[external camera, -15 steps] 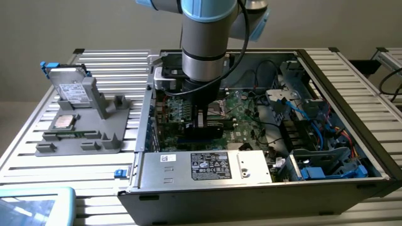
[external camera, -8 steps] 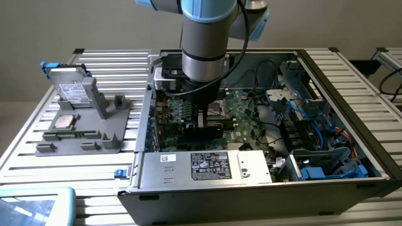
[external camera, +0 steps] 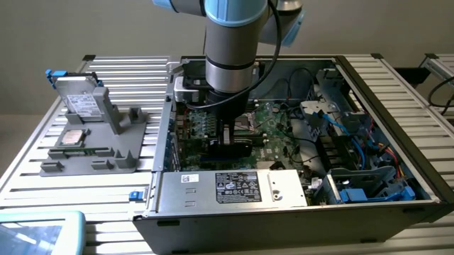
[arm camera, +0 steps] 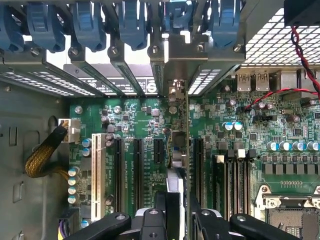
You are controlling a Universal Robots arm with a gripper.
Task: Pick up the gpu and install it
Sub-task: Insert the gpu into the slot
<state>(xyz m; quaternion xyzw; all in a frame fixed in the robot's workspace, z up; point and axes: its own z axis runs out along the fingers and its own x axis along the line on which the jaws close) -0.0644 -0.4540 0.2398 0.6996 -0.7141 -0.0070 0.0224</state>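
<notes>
GPU: the gpu [arm camera: 175, 187] is held edge-on inside the computer case [external camera: 397, 133], standing upright over the motherboard [arm camera: 145, 120], among the black expansion slots [arm camera: 138, 170].
GPU, far end: reaches toward the rear bracket openings, under the row of blue retention clips [arm camera: 132, 25].
Claw: the gripper [arm camera: 175, 215] is narrowed onto the card, one finger on each face.
Arm: reaches straight down into the case, as the exterior view shows.
Step in hand: installation, judged from the card being in the case and away from the grey fixture tray [external camera: 92, 154].
Seating: cannot tell whether the contact edge is touching a slot.
Seating requirement: judged, the card edge must line up along one slot, and its bracket end must meet the rear opening.
Risk: a tilted card could bind.
Tray contents: silver drive [external camera: 82, 101] and processor chip [external camera: 73, 137].
</notes>
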